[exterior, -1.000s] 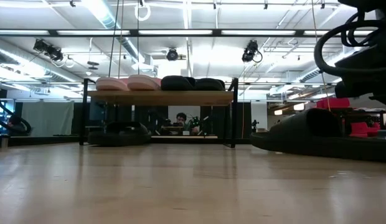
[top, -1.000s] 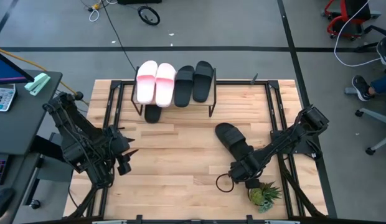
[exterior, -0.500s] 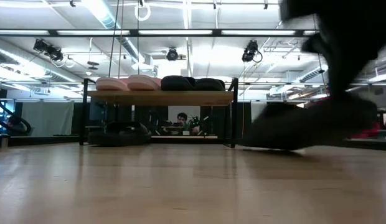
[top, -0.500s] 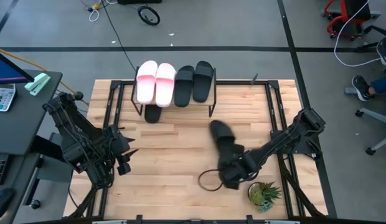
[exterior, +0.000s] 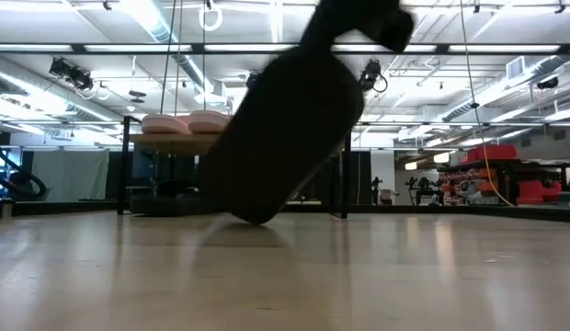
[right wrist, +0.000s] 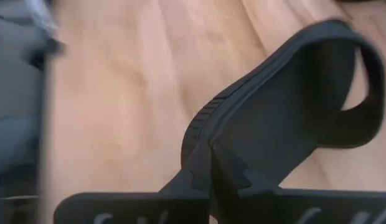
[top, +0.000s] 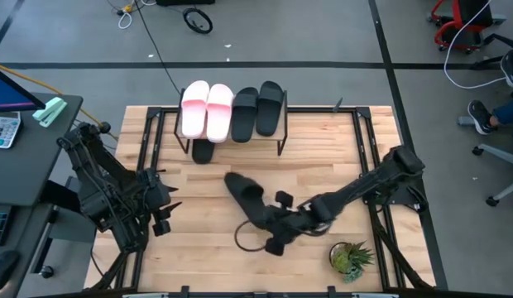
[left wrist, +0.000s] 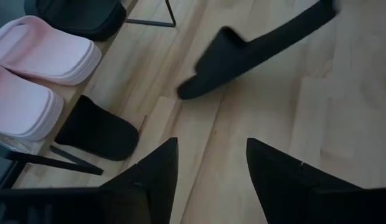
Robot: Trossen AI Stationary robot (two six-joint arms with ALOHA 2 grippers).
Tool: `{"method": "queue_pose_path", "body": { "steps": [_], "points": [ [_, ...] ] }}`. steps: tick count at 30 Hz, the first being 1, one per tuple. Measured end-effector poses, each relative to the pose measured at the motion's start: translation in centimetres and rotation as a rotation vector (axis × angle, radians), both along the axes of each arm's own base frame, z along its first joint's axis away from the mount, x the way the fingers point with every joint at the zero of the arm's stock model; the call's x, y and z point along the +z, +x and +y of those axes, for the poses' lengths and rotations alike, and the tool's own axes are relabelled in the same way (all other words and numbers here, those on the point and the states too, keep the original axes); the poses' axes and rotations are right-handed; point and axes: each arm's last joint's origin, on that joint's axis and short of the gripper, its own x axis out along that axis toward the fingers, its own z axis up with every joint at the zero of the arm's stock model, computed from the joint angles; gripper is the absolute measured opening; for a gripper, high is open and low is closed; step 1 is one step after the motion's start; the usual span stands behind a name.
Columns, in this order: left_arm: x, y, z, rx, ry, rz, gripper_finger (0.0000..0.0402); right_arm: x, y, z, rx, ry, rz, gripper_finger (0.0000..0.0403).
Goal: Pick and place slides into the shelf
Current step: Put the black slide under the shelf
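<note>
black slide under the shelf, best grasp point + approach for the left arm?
Grip the rounded end of the black slide that pokes out from under the shelf, coming from the table's open middle. The plank covers the rest, so a top-down approach is blocked. Left gripper is open.

You have a small potted plant (top: 351,257) near the front right corner of the wooden surface (top: 223,240). Off its left edge sits a dark desk (top: 25,157) carrying a mint-green stapler (top: 50,111) and a calculator (top: 3,130). On the grey floor behind lie a coiled cable (top: 198,19) and a red chair (top: 455,25).
</note>
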Motion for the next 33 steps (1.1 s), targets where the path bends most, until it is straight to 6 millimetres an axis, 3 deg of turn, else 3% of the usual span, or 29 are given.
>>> {"method": "queue_pose_path", "body": {
  "steps": [5, 12, 21, 33],
  "points": [
    [0.1, -0.2, -0.1, -0.010, -0.003, -0.002, 0.0198, -4.7, 3.1, -1.8, 0.022, -0.168, 0.060, 0.0000],
    [0.1, -0.2, -0.1, -0.001, -0.014, -0.008, 0.0199, -8.4, 7.8, -6.7, -0.137, -0.333, 0.122, 0.0000],
    [0.1, -0.1, -0.1, 0.009, -0.031, -0.018, 0.0196, -9.2, 12.6, -12.8, -0.248, -0.353, 0.118, 0.0000],
    [0.1, -0.1, -0.1, 0.008, -0.035, -0.013, 0.0194, -9.1, 13.4, -17.6, -0.350, -0.351, 0.107, 0.0000]
  ]
}}
